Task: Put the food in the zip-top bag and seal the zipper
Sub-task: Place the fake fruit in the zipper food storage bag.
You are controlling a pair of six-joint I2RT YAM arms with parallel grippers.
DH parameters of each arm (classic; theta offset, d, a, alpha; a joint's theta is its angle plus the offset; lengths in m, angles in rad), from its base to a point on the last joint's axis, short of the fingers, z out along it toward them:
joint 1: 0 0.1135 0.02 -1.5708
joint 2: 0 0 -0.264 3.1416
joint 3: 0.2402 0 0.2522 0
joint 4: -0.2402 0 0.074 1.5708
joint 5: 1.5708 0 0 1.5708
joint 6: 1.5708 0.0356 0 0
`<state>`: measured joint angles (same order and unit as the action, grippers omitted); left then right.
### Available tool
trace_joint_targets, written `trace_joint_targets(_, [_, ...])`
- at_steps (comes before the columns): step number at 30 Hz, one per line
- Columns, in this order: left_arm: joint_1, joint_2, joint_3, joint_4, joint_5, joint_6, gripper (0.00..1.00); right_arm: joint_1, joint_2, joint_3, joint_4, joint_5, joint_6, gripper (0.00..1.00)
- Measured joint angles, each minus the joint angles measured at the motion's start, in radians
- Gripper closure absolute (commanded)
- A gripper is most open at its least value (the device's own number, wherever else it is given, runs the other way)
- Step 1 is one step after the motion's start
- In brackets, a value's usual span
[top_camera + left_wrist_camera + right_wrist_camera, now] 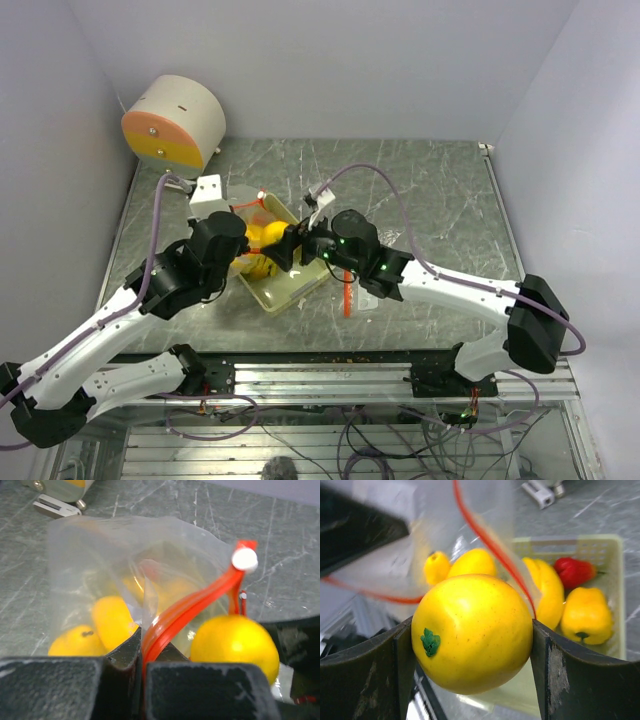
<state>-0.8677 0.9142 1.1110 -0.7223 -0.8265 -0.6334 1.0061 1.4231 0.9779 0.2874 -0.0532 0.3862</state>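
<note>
My left gripper [142, 642] is shut on the red-orange zipper [190, 607] and holds up the mouth of the clear zip-top bag [95, 555]. Two yellow fruits [112, 620] lie inside the bag. My right gripper [472, 650] is shut on a round yellow fruit [472, 630] and holds it at the bag's mouth, next to the zipper [490, 545]. Behind it, the pale green tray [617, 570] holds a red piece [575, 571] and two more yellow fruits [587, 615]. From above, both grippers [243, 250] [290, 248] meet over the tray [290, 292].
A round cream and orange device [175, 122] stands at the back left, with a white block [208, 192] in front of it. A thin orange strip [347, 295] lies on the table right of the tray. Walls close in on both sides.
</note>
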Motion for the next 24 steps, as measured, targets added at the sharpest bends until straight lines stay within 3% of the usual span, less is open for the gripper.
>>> trace_joint_targets(4, [0.0, -0.037, -0.025, 0.01, 0.047, -0.016, 0.93, 0.0, 0.042, 0.079, -0.026, 0.119, 0.002, 0.33])
trace_joint_targets(10, [0.0, -0.08, -0.088, 0.03, 0.095, -0.043, 0.93, -0.001, 0.073, 0.153, -0.023, 0.159, 0.017, 0.23])
trace_joint_targets(14, [0.0, -0.084, -0.117, 0.047, 0.102, -0.056, 0.93, 0.0, 0.103, 0.18, -0.026, 0.138, 0.022, 0.01])
trace_joint_targets(24, [0.0, -0.109, -0.164, 0.068, 0.091, -0.085, 0.93, 0.003, 0.071, 0.163, -0.043, 0.098, 0.018, 0.0])
